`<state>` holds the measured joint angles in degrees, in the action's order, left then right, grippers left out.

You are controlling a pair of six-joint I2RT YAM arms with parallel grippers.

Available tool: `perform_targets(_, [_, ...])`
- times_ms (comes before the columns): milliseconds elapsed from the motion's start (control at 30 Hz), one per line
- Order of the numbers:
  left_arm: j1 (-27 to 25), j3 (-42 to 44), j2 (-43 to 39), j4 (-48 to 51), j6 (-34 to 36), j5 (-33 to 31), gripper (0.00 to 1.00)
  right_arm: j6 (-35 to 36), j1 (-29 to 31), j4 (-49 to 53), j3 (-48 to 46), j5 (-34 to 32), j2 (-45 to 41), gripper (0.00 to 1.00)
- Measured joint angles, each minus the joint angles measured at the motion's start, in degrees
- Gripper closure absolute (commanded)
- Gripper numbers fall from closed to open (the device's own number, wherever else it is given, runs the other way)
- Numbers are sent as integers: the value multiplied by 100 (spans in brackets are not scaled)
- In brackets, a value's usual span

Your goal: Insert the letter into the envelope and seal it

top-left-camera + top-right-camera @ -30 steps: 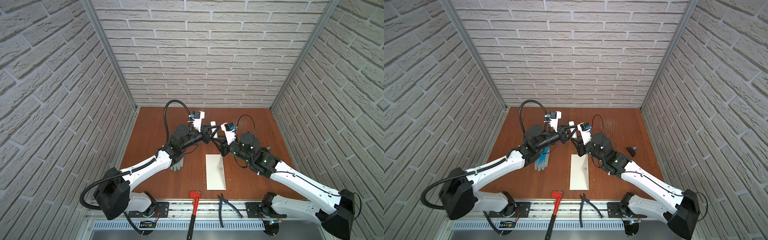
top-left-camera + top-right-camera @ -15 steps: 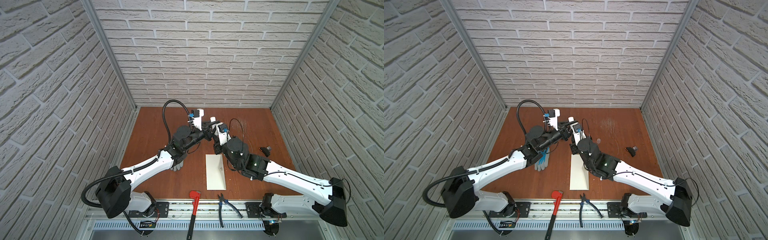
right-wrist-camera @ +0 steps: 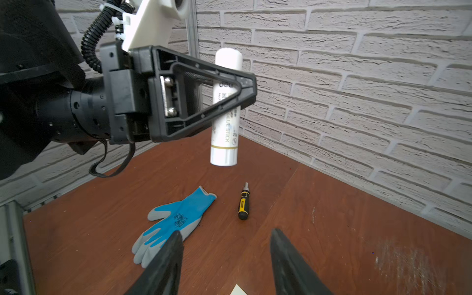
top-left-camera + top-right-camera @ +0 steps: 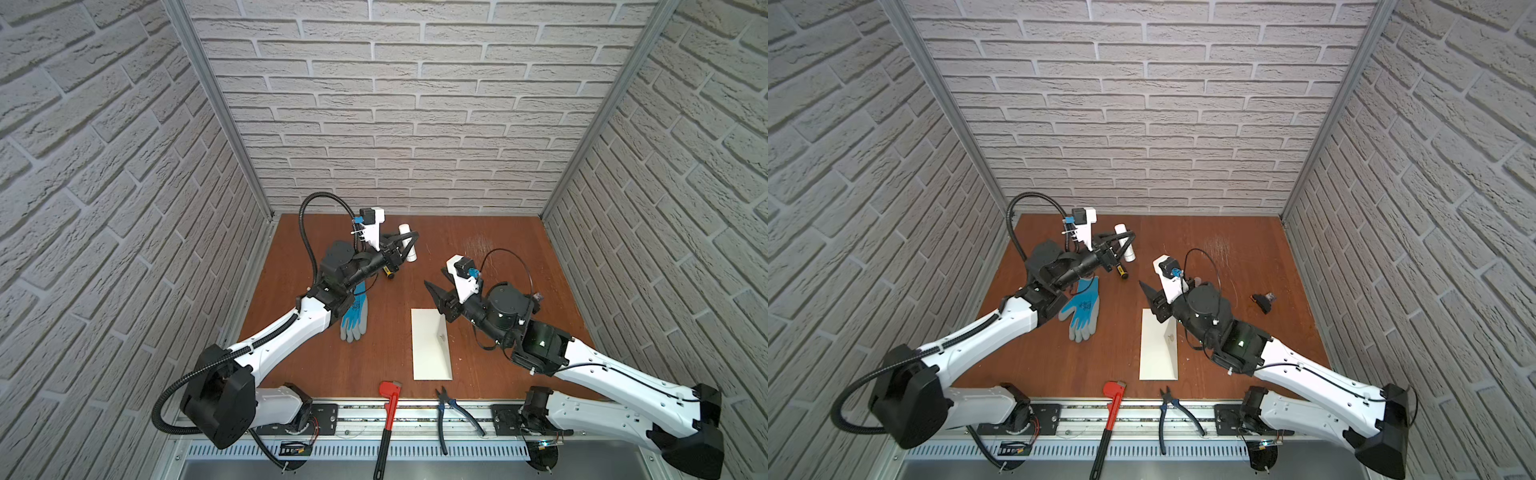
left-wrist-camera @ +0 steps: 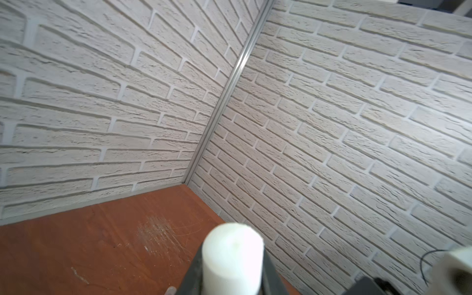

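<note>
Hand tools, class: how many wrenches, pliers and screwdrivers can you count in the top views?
3. A red wrench and blue-handled pliers lie across the front rail; a yellow-and-black screwdriver lies by the glove. The arms may hide more.

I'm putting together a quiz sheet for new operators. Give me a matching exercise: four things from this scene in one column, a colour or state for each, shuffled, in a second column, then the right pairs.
1. glue stick
2. glove
3. envelope
4. pipe wrench

A. red, across the front rail
B. cream-white, on the table
C. clamped in the left gripper, off the table
D. blue and grey, flat on the table

Pairs: 1-C, 2-D, 3-B, 4-A
</note>
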<state>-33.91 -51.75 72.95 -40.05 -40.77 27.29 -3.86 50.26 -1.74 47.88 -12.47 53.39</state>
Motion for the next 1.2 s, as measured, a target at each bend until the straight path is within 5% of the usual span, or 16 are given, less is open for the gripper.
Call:
perform_targets(400, [52, 179, 9, -1158, -656, 1659, 100, -192, -671, -131, 9, 2264, 407, 41])
perform_targets(767, [7, 219, 199, -1788, -1071, 2057, 100, -280, -743, -549, 13, 2634, 422, 37])
perform_targets(1200, [-127, 236, 295, -1878, -1095, 2170, 100, -380, -811, -872, 109, 2837, 470, 56])
